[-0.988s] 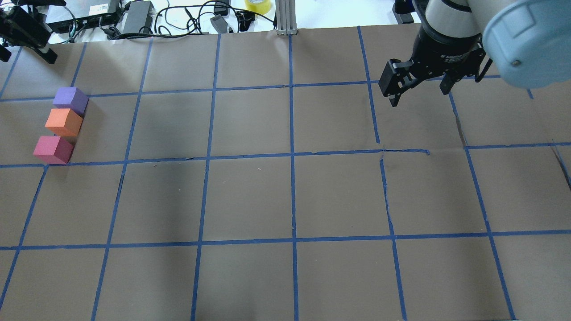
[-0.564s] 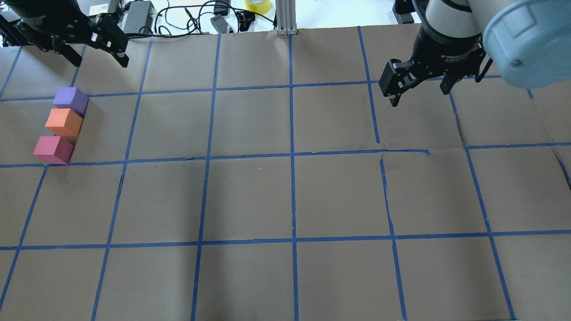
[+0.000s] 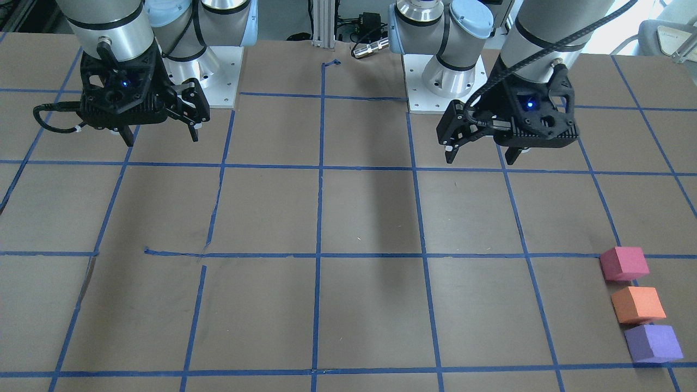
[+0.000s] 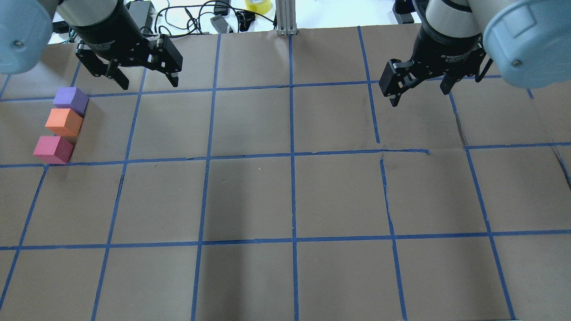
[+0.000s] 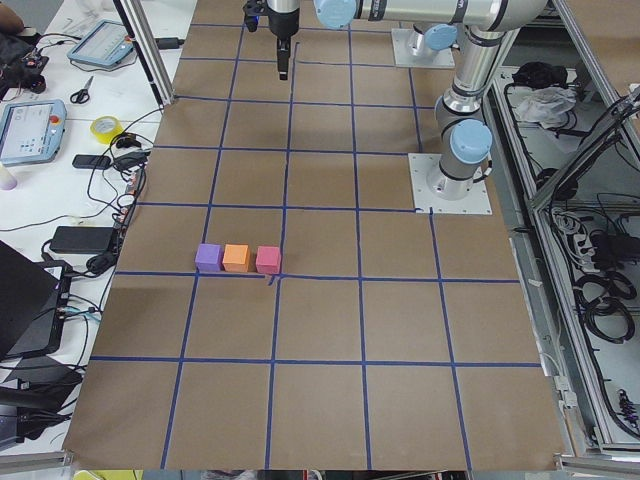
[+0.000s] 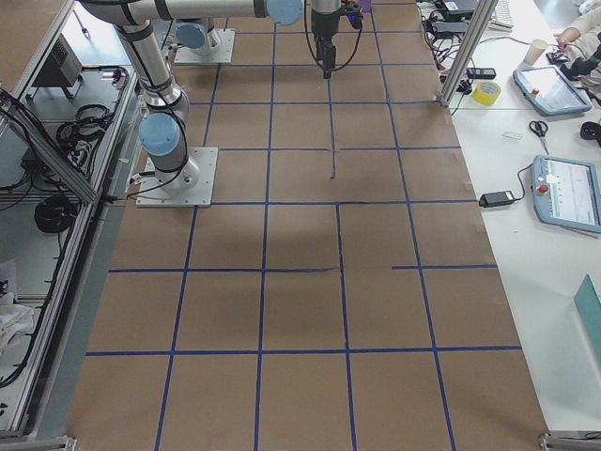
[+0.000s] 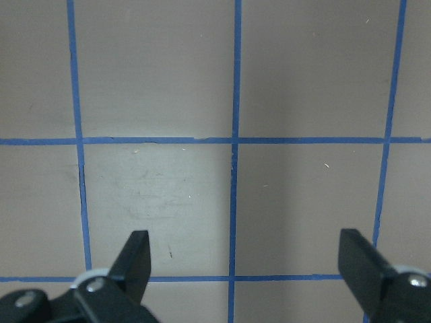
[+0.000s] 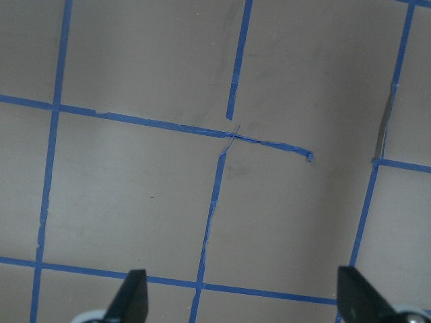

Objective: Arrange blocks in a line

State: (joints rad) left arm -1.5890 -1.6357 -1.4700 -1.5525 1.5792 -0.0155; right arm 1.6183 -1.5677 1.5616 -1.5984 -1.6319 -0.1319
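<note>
Three blocks lie in a touching line at the table's left side: purple [image 4: 70, 100], orange [image 4: 64, 121], red-pink [image 4: 53, 149]. They also show in the front view as purple [image 3: 652, 343], orange [image 3: 637, 304] and red-pink [image 3: 624, 263], and in the left side view as purple [image 5: 208, 257], orange [image 5: 236, 257] and red-pink [image 5: 268, 259]. My left gripper [image 4: 148, 82] [image 3: 480, 158] is open and empty, above the table, to the right of and beyond the purple block. My right gripper [image 4: 419, 96] [image 3: 161, 139] is open and empty, far right. Both wrist views show only bare table between open fingers [image 7: 135, 259] [image 8: 131, 296].
The brown table top [image 4: 250, 196] has a blue tape grid, with torn tape [image 4: 403, 151] right of centre. Cables, power bricks [image 4: 138, 15], a yellow tape roll [image 4: 258, 5] and a metal post [image 4: 285, 18] stand along the far edge.
My left arm has swung in from the far left corner to the right and now hangs just beyond the purple block. The right arm and the blocks have not moved.
</note>
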